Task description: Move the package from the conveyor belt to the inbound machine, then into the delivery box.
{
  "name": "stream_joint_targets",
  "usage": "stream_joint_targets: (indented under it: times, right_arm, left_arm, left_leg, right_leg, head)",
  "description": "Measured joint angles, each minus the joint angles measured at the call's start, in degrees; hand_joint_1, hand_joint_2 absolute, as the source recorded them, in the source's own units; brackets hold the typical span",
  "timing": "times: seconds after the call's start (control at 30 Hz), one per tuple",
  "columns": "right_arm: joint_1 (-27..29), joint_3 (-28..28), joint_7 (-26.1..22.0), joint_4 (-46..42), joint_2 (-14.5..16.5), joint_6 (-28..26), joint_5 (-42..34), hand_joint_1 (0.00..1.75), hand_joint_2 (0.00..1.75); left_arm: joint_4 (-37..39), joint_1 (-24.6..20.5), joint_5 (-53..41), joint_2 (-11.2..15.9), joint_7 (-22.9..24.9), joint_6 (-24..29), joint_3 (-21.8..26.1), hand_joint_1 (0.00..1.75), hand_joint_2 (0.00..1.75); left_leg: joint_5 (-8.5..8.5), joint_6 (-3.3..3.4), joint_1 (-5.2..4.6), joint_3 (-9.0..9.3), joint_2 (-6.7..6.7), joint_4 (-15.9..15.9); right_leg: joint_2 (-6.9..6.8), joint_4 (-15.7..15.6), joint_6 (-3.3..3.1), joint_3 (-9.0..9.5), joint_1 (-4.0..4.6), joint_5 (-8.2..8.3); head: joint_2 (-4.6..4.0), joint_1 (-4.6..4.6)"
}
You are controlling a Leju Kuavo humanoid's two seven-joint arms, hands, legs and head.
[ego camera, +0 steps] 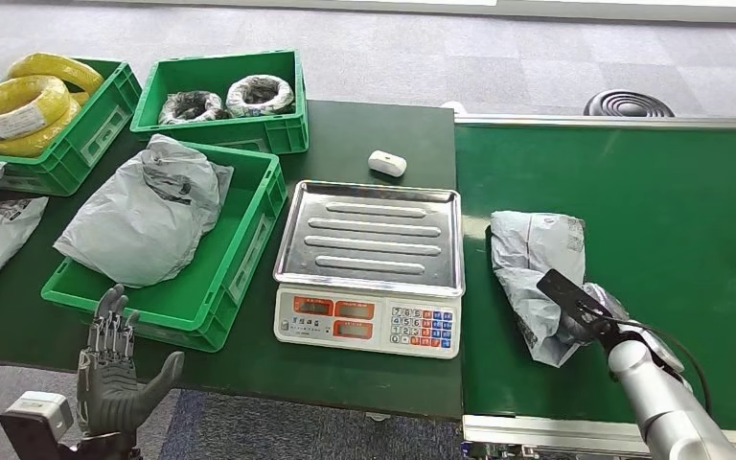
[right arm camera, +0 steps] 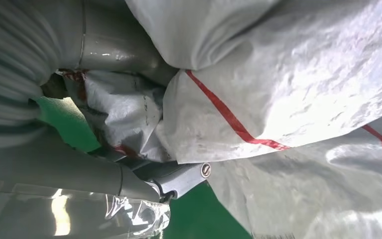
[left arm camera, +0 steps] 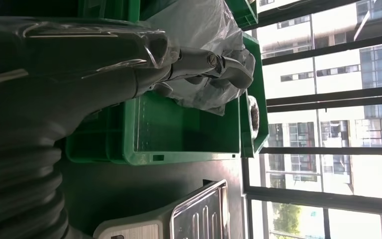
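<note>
Step one looks underway: right hand (ego camera: 589, 321) has its fingers clamped around the grey package (ego camera: 537, 273), which lies at the conveyor belt's (ego camera: 680, 240) left edge, just beside the scale (ego camera: 372, 264). Next move, I'd guess, is lifting it onto the scale tray. Left hand (ego camera: 110, 369) is spread, holding nothing. Package label print is too small to read.

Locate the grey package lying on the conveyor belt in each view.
Head view: grey package on the belt, right of the scale, right hand on its near end.
Left wrist view: not in it.
Right wrist view: grey package close up.
Shared landmark: green conveyor belt.
</note>
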Motion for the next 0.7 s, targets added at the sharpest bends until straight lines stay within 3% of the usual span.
stream_joint_targets:
  times: [0.1,0.23,0.37,0.47,0.53,0.63,0.7]
  right_arm:
    - [-0.67,-4.35,-1.96,0.31,0.61,-0.31,-9.42,1.75,1.75]
    - [-1.25,-13.40,-7.77,0.29,1.51,3.22,-23.07,1.75,1.75]
    - [-1.66,-20.28,-10.74,0.02,2.12,4.03,-28.91,1.72,1.75]
    - [-1.61,-24.18,-15.19,-2.12,2.72,0.46,-33.73,1.74,1.75]
    - [-1.34,-25.02,-18.54,-5.62,3.11,-5.85,-32.62,1.75,1.75]
    - [-0.17,-22.83,-21.64,-13.81,3.91,-15.67,-25.20,1.75,1.75]
    - [0.72,-19.20,-21.37,-19.21,4.49,-18.05,-18.98,1.75,1.75]
  left_arm:
    - [-0.37,-0.03,-0.11,-0.36,0.06,-0.18,0.35,0.00,1.75]
    - [-0.31,-0.40,-0.19,-0.55,0.15,-0.32,0.36,0.00,1.75]
    - [-0.03,-0.97,-0.34,-0.53,-0.31,-0.08,0.05,0.00,1.75]
    - [0.48,-1.58,-0.32,-0.34,-1.58,1.15,-1.02,0.00,1.75]
    - [0.76,-2.12,0.27,-0.16,-2.23,1.84,-1.78,0.00,1.75]
    - [1.30,-3.22,1.55,0.16,-3.06,2.24,-2.88,0.00,1.75]
    - [1.72,-4.08,2.31,0.29,-3.47,2.32,-3.46,0.00,1.75]
  left_leg:
    - [0.00,0.00,-0.01,-0.02,-0.02,0.00]
    - [0.00,0.00,-0.01,-0.04,-0.05,0.01]
    - [0.00,0.00,-0.01,-0.04,-0.05,0.01]
    - [0.00,0.00,-0.01,-0.05,-0.05,0.01]
    - [0.00,0.00,-0.01,-0.05,-0.05,0.01]
    - [0.00,0.00,0.00,-0.03,0.03,0.00]
    - [0.00,0.00,0.01,0.00,0.12,0.00]
  right_leg:
    - [-0.01,0.00,0.00,-0.01,-0.01,0.00]
    - [-0.02,0.00,0.00,-0.02,-0.01,0.00]
    - [-0.02,0.00,0.00,-0.02,-0.01,0.00]
    - [-0.03,0.00,0.00,-0.02,-0.02,0.00]
    - [-0.03,0.01,0.00,-0.02,-0.02,0.00]
    - [0.04,0.02,0.00,-0.03,0.00,0.01]
    - [0.11,0.02,-0.01,-0.05,0.02,0.01]
  head:
    - [0.00,-0.01]
    - [0.00,-0.02]
    - [0.00,-0.02]
    - [0.00,-0.02]
    - [0.00,-0.01]
    - [0.00,-0.01]
    - [0.00,-0.02]
